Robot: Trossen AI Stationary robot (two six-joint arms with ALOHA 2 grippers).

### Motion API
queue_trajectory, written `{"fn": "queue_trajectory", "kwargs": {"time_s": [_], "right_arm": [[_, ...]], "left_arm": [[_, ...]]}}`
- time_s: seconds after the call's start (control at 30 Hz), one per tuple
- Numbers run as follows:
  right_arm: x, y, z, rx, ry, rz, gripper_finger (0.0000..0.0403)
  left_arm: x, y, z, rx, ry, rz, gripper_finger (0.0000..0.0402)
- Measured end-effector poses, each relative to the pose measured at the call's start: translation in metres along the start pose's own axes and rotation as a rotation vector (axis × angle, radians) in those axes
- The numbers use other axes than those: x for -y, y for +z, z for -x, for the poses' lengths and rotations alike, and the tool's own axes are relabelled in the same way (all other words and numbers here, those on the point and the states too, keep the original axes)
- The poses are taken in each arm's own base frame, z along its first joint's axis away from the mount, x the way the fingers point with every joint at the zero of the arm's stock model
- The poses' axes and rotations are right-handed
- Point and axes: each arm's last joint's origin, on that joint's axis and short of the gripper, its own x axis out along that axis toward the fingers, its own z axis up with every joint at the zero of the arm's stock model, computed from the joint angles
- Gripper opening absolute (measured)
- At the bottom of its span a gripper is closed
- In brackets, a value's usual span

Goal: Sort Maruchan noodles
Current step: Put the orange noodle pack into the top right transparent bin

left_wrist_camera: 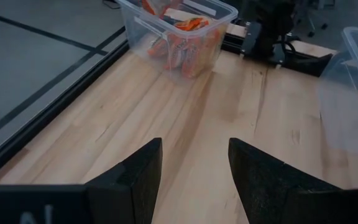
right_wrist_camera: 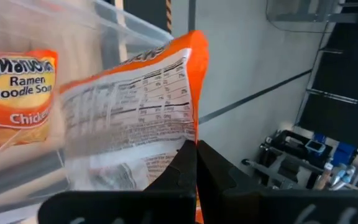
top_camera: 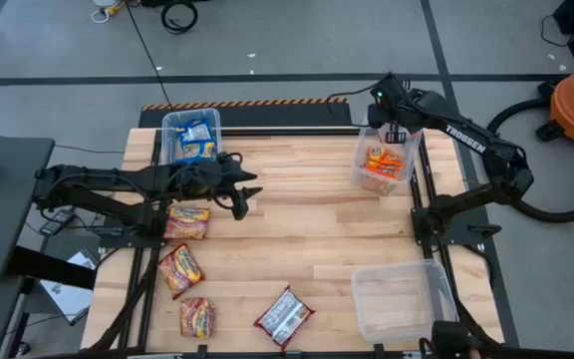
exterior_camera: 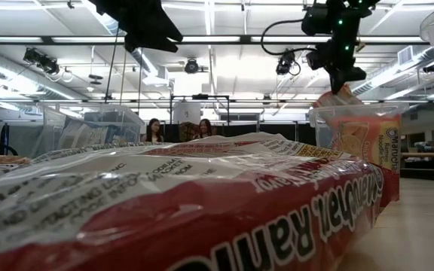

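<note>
the right gripper (right_wrist_camera: 196,163) pinched an orange packet (right_wrist_camera: 135,93) above the orange bin (top_camera: 385,160); released off-centre, it could catch the rim. left fingers (left_wrist_camera: 142,177) stood apart, empty.

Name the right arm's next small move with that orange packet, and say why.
Probably open the jaws and let go. The right gripper is shut on an orange packet that hangs over the clear bin already holding other orange packets, so the packet should drop in with its own kind. The left gripper waits open over bare wood.

Wooden table (top_camera: 297,219): 3 bins (top_camera: 399,297), 4 packets (top_camera: 285,316)
</note>
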Motion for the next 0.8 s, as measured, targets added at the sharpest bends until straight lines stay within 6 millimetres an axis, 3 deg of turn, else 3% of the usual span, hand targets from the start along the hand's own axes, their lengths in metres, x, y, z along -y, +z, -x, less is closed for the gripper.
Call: {"fn": "queue_trajectory", "kwargs": {"time_s": [0.23,0.63,0.8], "right_arm": [[0.004,0.0,0.001,0.023,-0.01,-0.039,0.0002],[-0.041,-0.011,-0.039,-0.143,0.089,-0.079,0.0002],[-0.052,-0.01,-0.044,-0.104,0.166,-0.067,0.0002]], "left_arm": [[0.0,0.0,0.0,0.0,0.003,0.001,0.0192],[0.0,0.0,0.0,0.004,0.018,0.032,0.0192],[0.001,0.0,0.0,0.004,0.014,0.058,0.0192]]}}
